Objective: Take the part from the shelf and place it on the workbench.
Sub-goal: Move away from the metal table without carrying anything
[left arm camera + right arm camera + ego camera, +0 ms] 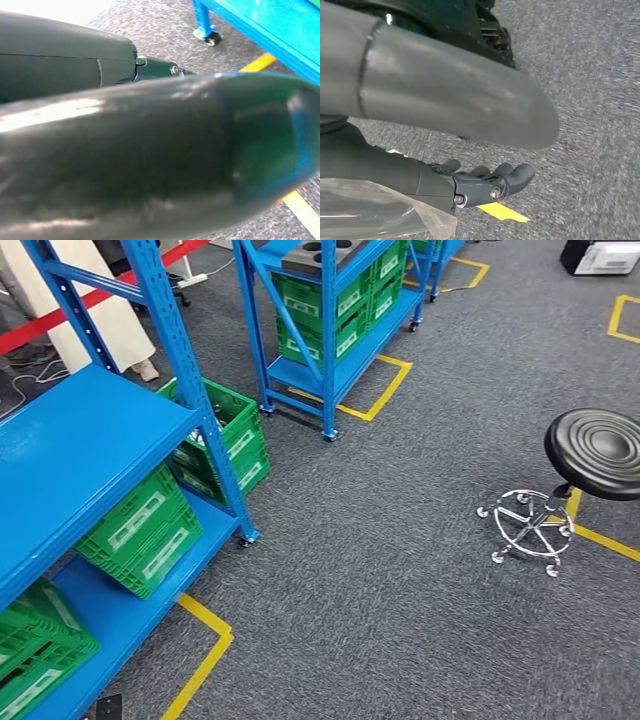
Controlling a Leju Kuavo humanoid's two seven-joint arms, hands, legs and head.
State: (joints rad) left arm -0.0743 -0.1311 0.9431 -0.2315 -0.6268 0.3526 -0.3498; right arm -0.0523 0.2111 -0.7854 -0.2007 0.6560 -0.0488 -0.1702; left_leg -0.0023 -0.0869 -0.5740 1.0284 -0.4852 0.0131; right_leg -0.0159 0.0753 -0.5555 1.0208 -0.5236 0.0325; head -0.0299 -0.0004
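Black round stool (pixel 596 452) on a chrome wheeled base (pixel 530 526), right, on grey carpet (pixel 392 560). Yellow floor tape (pixel 202 660) at near left, more around the far rack's foot (pixel 386 390) and at far right (pixel 620 316). Green crates (pixel 143 530) tilted at left, another pair (pixel 235 445) just behind, more stacked at far centre (pixel 340 305). Red strip (pixel 90 300) across far left. A person's foot (pixel 143 370) beside it.

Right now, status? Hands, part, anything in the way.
Right hand hanging, fingers loosely extended, holding nothing. Left hand state unclear. Part not identified; blue shelf close on left. Black stool ahead right.
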